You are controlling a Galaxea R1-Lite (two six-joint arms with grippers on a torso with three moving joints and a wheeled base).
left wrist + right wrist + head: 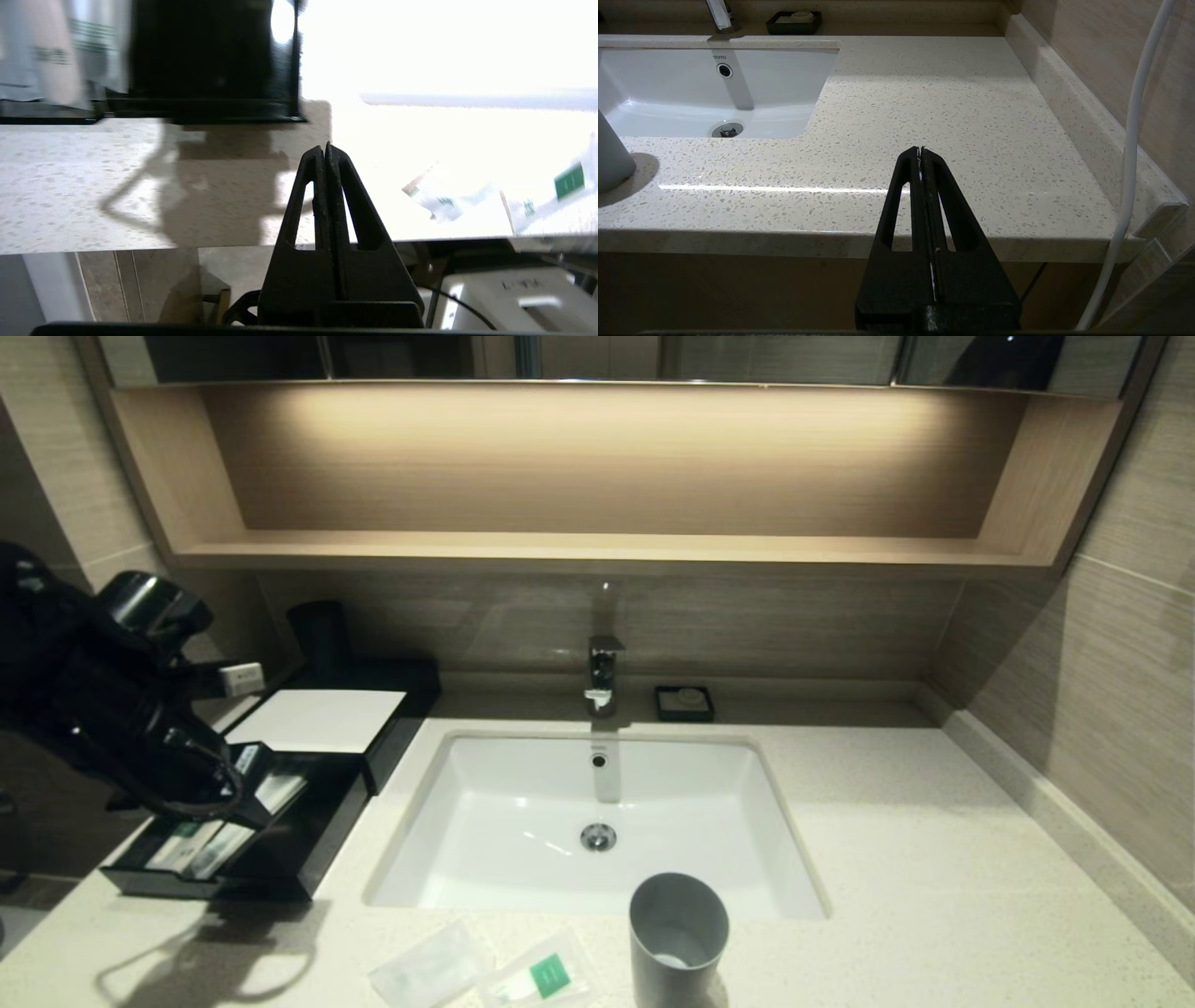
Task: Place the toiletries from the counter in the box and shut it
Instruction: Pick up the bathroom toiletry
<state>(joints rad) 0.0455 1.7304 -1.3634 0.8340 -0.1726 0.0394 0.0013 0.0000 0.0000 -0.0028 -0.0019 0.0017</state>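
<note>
The black box [317, 719] with a white top panel stands on the counter [915, 859] left of the basin, its front drawer [308, 845] pulled out. Pale wrapped packets [201, 845] lie in the drawer. Two translucent sachets rest near the counter's front edge: a plain one [429, 966] and one with a green square [546, 978]. My left arm [112, 709] hangs over the drawer. In the left wrist view my left gripper [325, 147] is shut and empty above the counter in front of the drawer [210, 60], with the sachets [444, 198] off to one side. My right gripper [920, 150] is shut and empty at the counter's front edge, right of the basin.
A grey tumbler cup [677, 938] stands just right of the sachets, in front of the white sunken basin [597, 821]. A faucet [602, 677] and a small black soap dish [684, 703] sit at the back. A dark cylinder [319, 635] stands behind the box.
</note>
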